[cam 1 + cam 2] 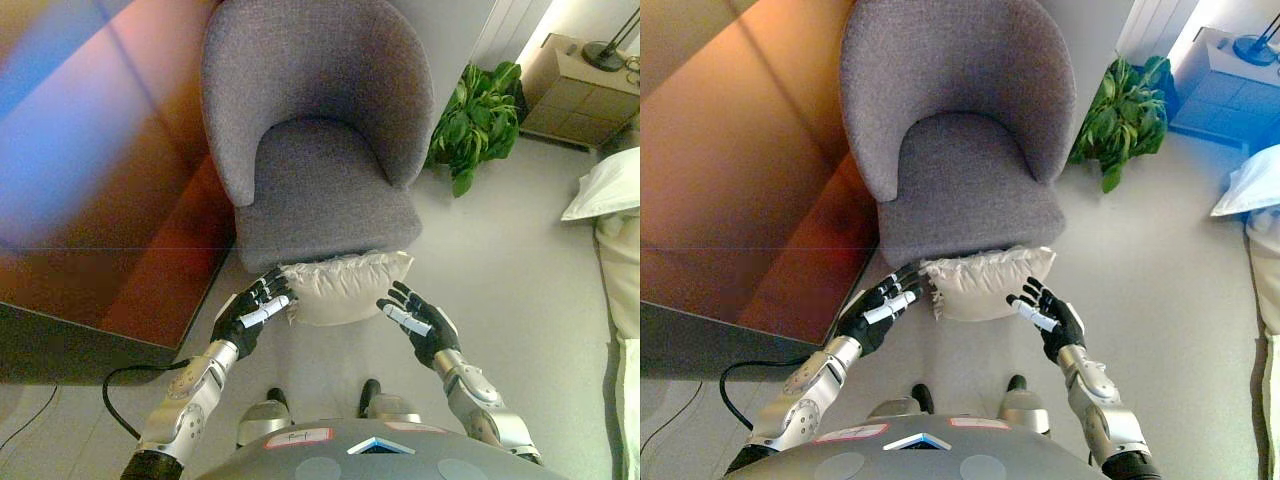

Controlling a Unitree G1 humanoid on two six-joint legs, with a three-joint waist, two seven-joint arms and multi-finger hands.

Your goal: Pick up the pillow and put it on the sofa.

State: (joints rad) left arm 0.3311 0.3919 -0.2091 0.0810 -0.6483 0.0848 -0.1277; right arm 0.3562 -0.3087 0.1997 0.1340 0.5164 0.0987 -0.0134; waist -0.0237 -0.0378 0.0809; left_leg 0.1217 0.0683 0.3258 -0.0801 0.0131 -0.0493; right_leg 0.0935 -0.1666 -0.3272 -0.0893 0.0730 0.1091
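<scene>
Pillow (345,285) lies on the floor against the front of the grey sofa (320,130), which stands at 12 o'clock. Left hand (252,312), fingers relaxed, touches its 9 o'clock edge. Right hand (420,322), released, hovers near its 3 o'clock end. Plant (478,125) at 2 o'clock.

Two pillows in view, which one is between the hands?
The cream pillow on the floor against the grey chair, not the white one at the right edge.

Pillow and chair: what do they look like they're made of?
The pillow looks like soft cream cloth, slightly shiny, puckered along its seam. The chair seems upholstered in grey woven fabric, matte with a fine speckled weave. Fillings can't be judged.
</scene>
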